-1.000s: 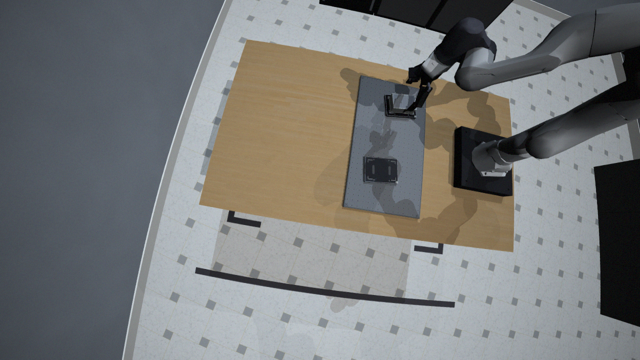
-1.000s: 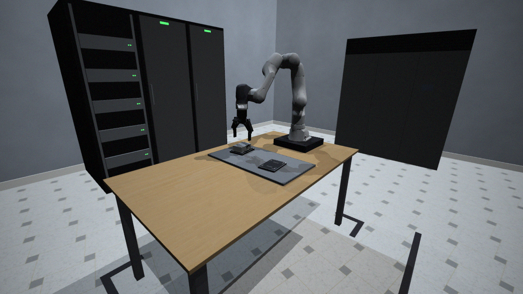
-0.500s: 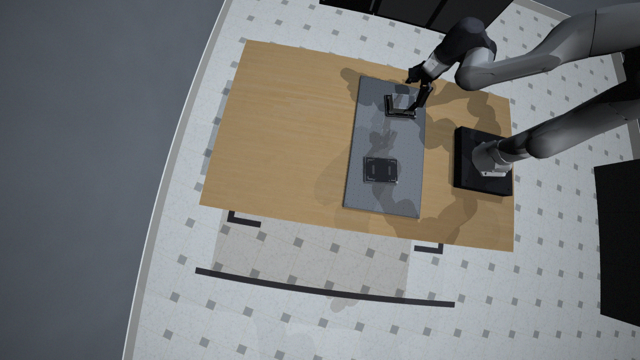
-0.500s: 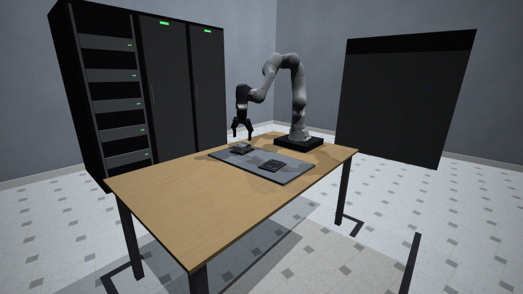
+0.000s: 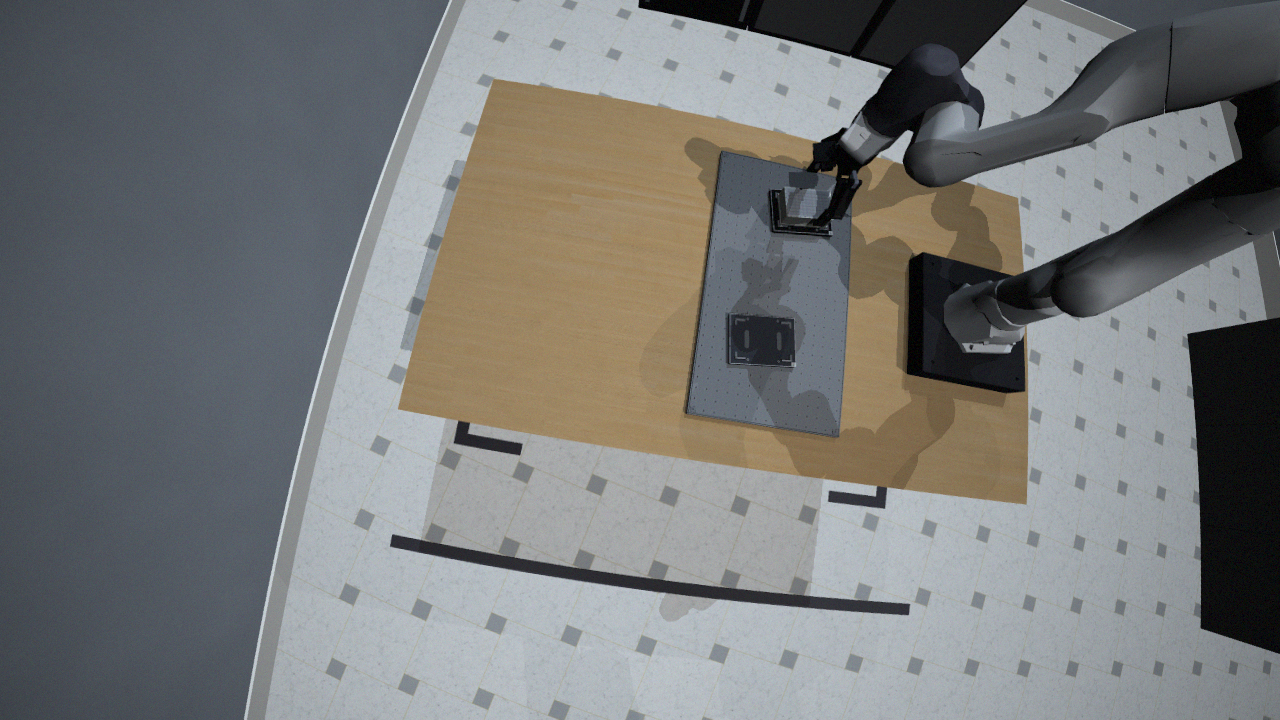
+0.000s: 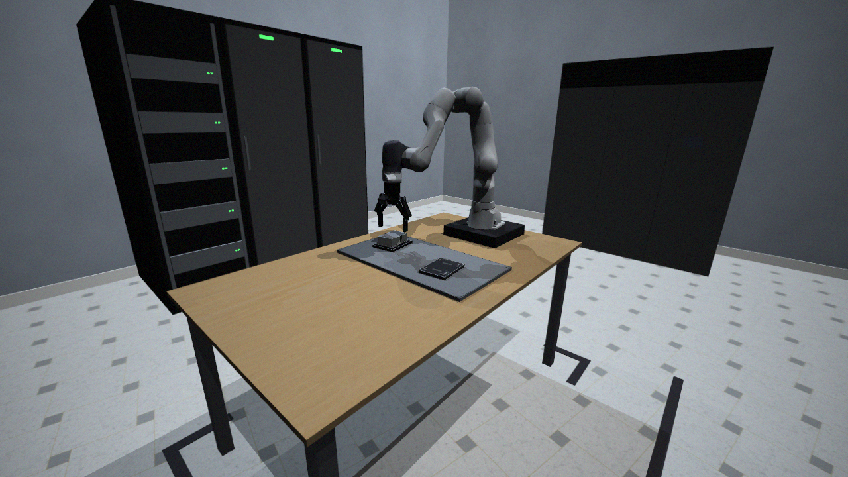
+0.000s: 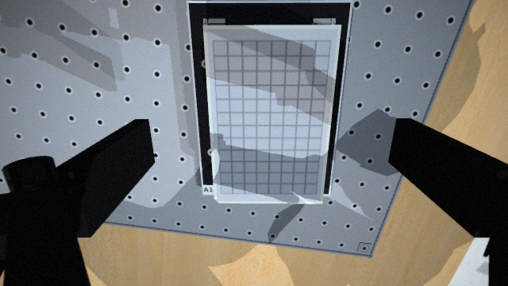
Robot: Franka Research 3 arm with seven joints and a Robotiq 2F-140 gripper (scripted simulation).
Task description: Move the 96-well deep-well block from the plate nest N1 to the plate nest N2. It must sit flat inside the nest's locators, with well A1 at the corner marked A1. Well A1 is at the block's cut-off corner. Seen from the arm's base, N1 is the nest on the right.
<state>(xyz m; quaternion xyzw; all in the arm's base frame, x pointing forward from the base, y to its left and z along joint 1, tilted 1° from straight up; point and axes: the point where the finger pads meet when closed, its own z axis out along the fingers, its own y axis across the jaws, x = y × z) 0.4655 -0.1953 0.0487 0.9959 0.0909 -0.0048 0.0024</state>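
The pale, translucent deep-well block (image 7: 271,115) (image 5: 799,213) sits in the black plate nest N1 at the far end of the grey perforated baseplate (image 5: 771,295). It also shows in the exterior view (image 6: 392,239). An A1 label (image 7: 207,190) marks the nest corner at the block's lower left in the wrist view. My gripper (image 7: 271,141) hangs above the block, fully open and empty, with one finger on each long side; it also shows in the exterior view (image 6: 392,214). The empty nest N2 (image 5: 760,340) (image 6: 441,267) lies further along the baseplate.
The baseplate lies on a wooden table (image 6: 367,296). The arm's black base (image 5: 964,333) stands beside the baseplate. Dark rack cabinets (image 6: 225,148) stand behind the table and a dark panel (image 6: 652,154) to the right.
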